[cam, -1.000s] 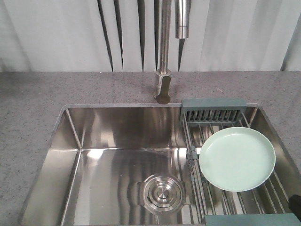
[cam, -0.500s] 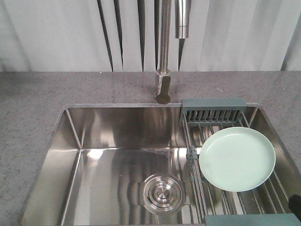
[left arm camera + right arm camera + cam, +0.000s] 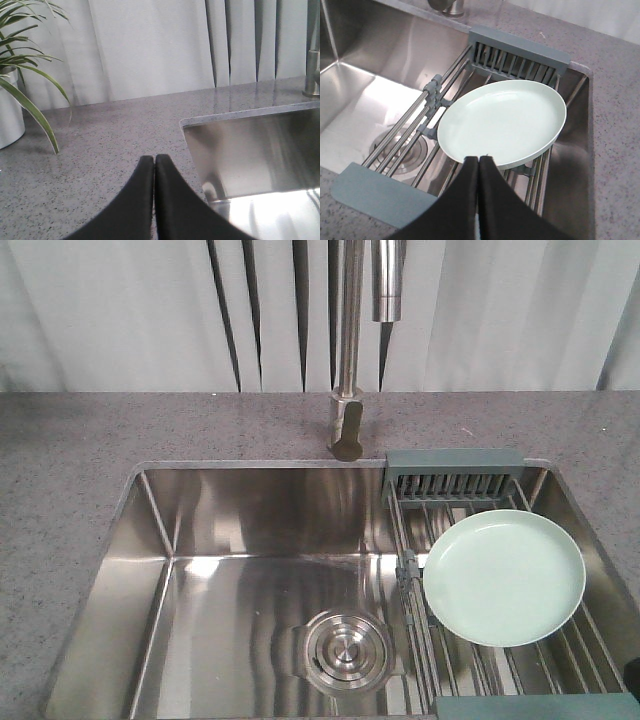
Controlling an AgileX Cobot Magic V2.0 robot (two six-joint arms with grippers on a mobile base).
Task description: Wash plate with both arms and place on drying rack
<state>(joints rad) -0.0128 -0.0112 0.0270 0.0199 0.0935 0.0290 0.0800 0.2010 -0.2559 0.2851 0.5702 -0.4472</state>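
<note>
The plate [image 3: 504,577] lies face up on the drying rack [image 3: 455,483], which spans the right end of the sink [image 3: 150,570] from the far rim to the near rim. The plate rests flat on the rack's steel bars, roughly midway between the slotted far end frame and the plain near end frame [image 3: 380,192], and nothing is touching it. Its left edge reaches out close to the rack's left bars, just beside a small grey clip on them.

The right gripper [image 3: 478,159] hangs over the near side of the rack with its two black fingers pressed together, nothing between them. In the wrist view the tips overlap the plate's near rim, but I can't tell whether they touch it or sit above it. From the front, only a dark scrap of that arm shows at the lower right corner.

The left gripper [image 3: 154,157] is well away to the left, over the speckled grey countertop [image 3: 100,140] beside the sink's left near corner, its fingers also closed on nothing. A potted plant [image 3: 15,65] stands on the counter further left.

The faucet [image 3: 347,390] rises behind the sink's far rim, and the round drain [image 3: 345,648] sits in the basin floor, left of the rack.
</note>
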